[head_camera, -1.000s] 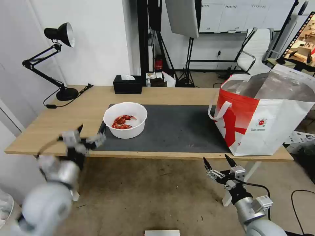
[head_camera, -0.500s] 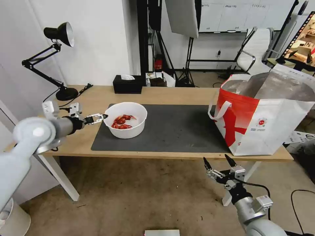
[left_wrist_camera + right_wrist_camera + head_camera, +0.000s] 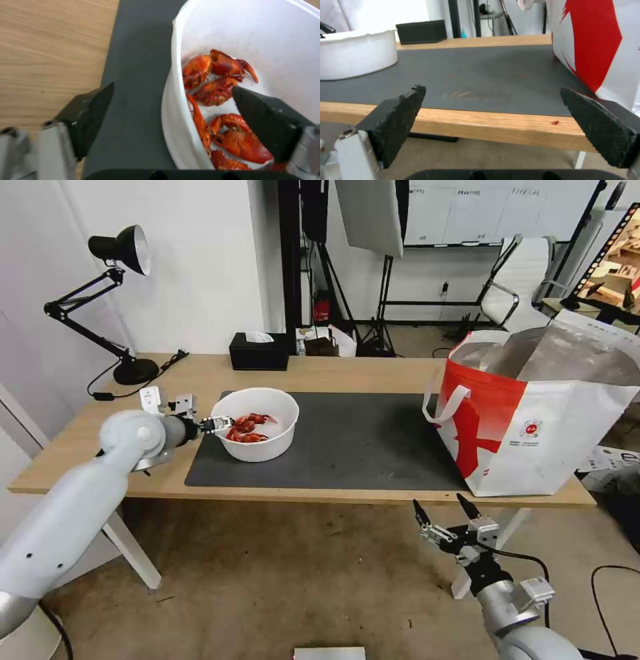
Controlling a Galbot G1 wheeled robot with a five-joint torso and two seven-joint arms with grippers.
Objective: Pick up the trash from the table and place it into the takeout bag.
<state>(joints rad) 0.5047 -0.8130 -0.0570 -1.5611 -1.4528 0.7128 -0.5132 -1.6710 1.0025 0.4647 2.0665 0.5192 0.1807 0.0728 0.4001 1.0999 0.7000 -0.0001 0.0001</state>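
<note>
The left gripper [image 3: 223,424] is reaching in from the robot's left at the near-left rim of the bowl [image 3: 255,450], its fingers spread wide and straddling the wall — in the left wrist view one finger [image 3: 91,112] is hanging outside over the mat [image 3: 133,75] while the other is sitting inside above the shells [image 3: 220,100]. Nothing is gripped yet; the rim is standing in the gap between them. The bowl is resting on the left part of the mat, with the red shells [image 3: 248,428] piled toward its left side. The bag [image 3: 540,433] is standing upright and open at the right end of the table [image 3: 80,433], its base partly on the mat's right edge, well apart from the bowl. The right gripper [image 3: 445,513] is held just in front of the table's front edge, in front of the bag, fingers wide apart and holding nothing — the right wrist view is looking across the mat toward the bowl [image 3: 356,60] and the bag's red-and-white side [image 3: 596,45]. A black tissue box [image 3: 260,352] is sitting at the far edge, and a desk lamp [image 3: 117,300] is standing on the far left corner.
</note>
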